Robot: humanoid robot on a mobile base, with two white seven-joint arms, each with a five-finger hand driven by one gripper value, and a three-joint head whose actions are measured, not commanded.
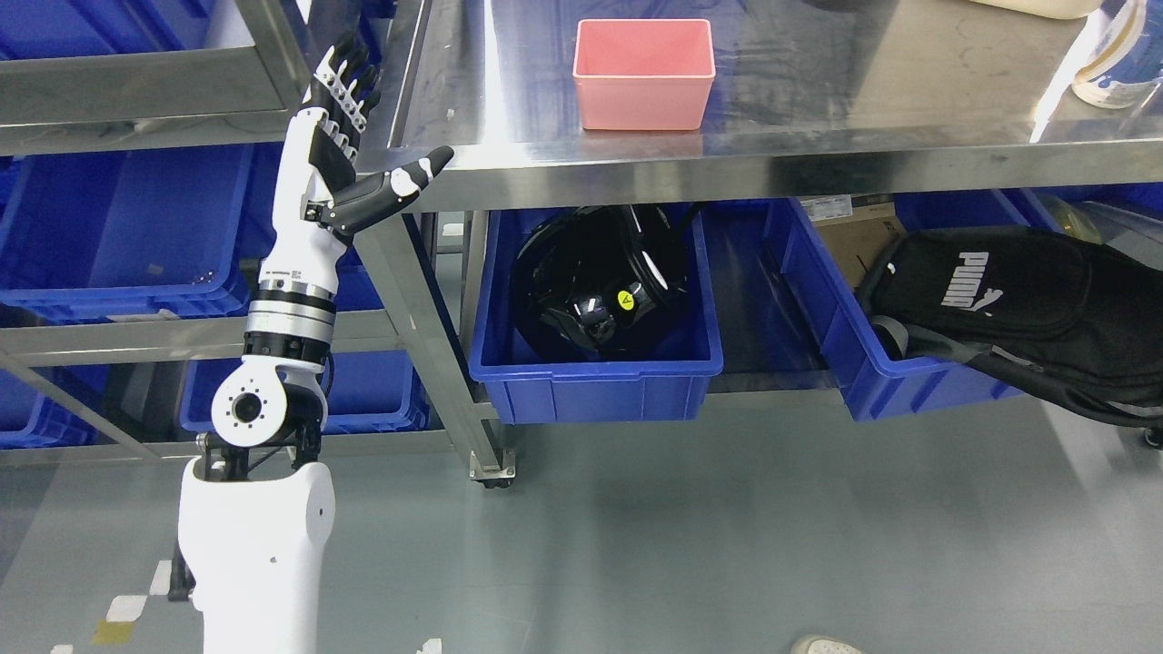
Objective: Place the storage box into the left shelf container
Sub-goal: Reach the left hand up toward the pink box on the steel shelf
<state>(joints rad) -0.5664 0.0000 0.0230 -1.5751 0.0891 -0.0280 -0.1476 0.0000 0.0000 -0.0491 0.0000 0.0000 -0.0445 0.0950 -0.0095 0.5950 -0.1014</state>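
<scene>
left hand [350, 145] raised by the table [818, 154] edge, fingers spread, holding nothing; pink storage box [643, 77] sits on the table, well apart

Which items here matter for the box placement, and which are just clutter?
Job:
pink storage box on the steel table
left shelf blue container
left hand, open, empty

Lying about:
blue bin with black device
black Puma bag
blue-and-white mug
</scene>
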